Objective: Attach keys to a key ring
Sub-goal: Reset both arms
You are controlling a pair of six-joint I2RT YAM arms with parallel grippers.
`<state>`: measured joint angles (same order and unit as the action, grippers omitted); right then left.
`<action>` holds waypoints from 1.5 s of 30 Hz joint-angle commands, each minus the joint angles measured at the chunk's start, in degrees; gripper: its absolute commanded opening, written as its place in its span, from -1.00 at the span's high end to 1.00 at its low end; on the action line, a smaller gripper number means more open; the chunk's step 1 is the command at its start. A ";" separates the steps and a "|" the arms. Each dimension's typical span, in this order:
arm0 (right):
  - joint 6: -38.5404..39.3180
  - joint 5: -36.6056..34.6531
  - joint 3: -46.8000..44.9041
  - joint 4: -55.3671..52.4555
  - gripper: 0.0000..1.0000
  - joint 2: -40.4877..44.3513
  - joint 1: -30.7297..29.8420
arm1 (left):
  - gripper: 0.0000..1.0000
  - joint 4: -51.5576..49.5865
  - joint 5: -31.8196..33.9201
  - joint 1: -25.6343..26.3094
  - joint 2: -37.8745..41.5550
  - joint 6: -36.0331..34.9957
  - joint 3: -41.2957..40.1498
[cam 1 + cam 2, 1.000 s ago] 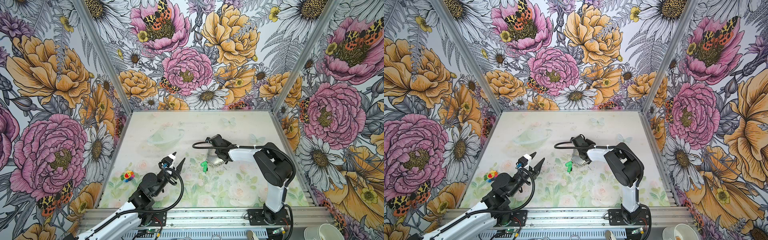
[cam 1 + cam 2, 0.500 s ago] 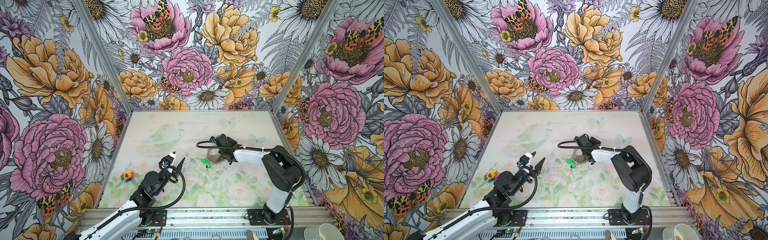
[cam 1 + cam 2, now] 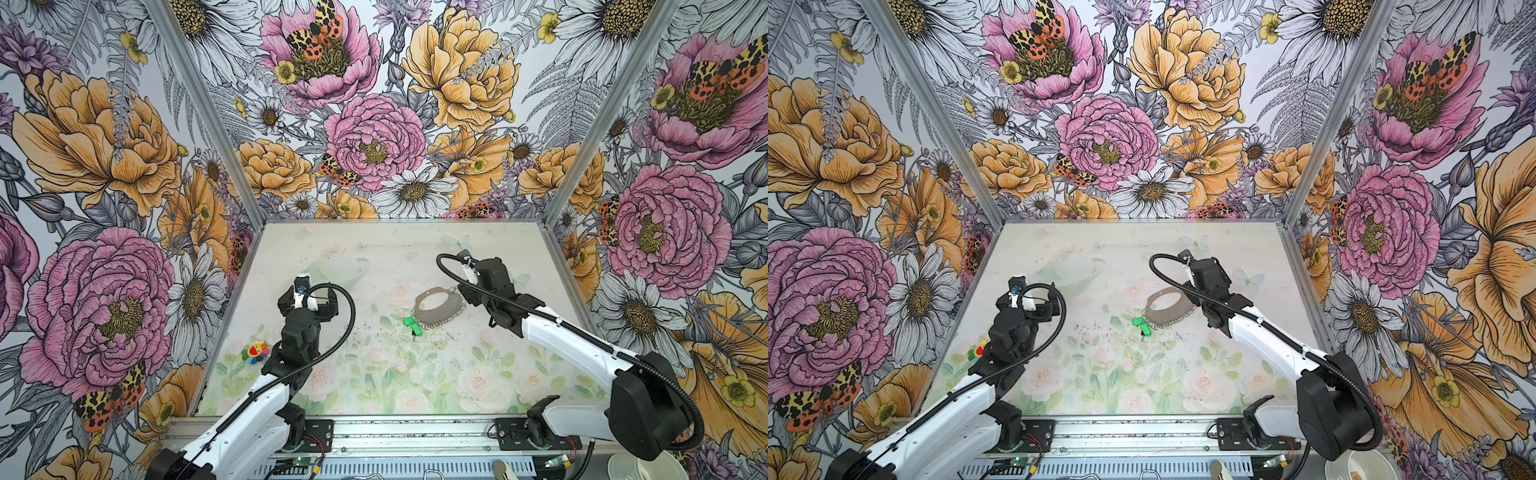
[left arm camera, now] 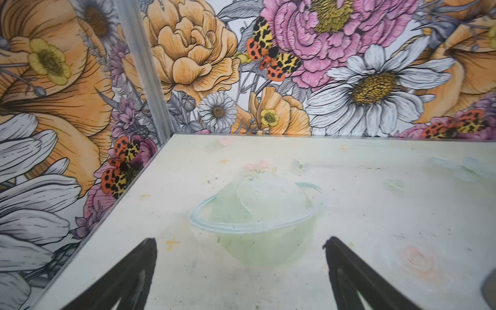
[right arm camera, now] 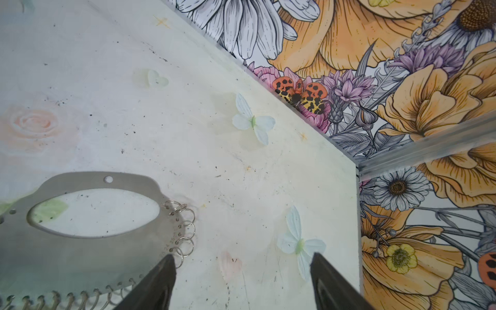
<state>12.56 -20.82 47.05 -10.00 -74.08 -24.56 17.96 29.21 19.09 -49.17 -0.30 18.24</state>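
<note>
Both are gaping, empty: we are hovering our left claw [image 4: 240, 240] above the bench [image 4: 375, 214], our right claw [image 5: 243, 255] just beside the key ring [image 5: 80, 257].

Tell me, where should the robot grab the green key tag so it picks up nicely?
Probably the green tag itself, pinched across its narrow sides and coming straight down from above. It lies flat on the table, so fingers cannot get under it. Keep to the side facing away from the key ring, because its wire rings sit right against the tag there.
</note>
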 commanded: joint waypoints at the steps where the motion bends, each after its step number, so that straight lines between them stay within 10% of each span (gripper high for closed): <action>1: -6.64 2.04 -2.32 3.95 -0.61 2.30 4.30 | -0.97 2.58 1.13 -3.33 -6.32 0.69 1.89; 5: -9.70 2.13 -6.93 10.20 -0.66 3.06 10.30 | -0.97 8.27 1.36 -5.17 -16.94 -3.56 3.72; 20: -11.03 14.95 -23.04 47.92 -0.84 -5.18 21.30 | -0.97 31.48 -29.29 -19.14 -36.72 -2.73 4.45; 27: -16.19 24.79 -23.62 58.43 -0.99 -13.86 27.37 | -0.97 37.16 -27.32 -21.70 -39.67 1.39 2.81; 45: -18.08 0.06 -31.13 72.58 -0.99 -13.81 22.01 | -0.97 37.62 -25.08 -21.20 -39.60 1.68 2.41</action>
<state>-5.08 -15.68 16.25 56.71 -88.12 -2.37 53.45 3.77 -2.35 -89.10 0.32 21.04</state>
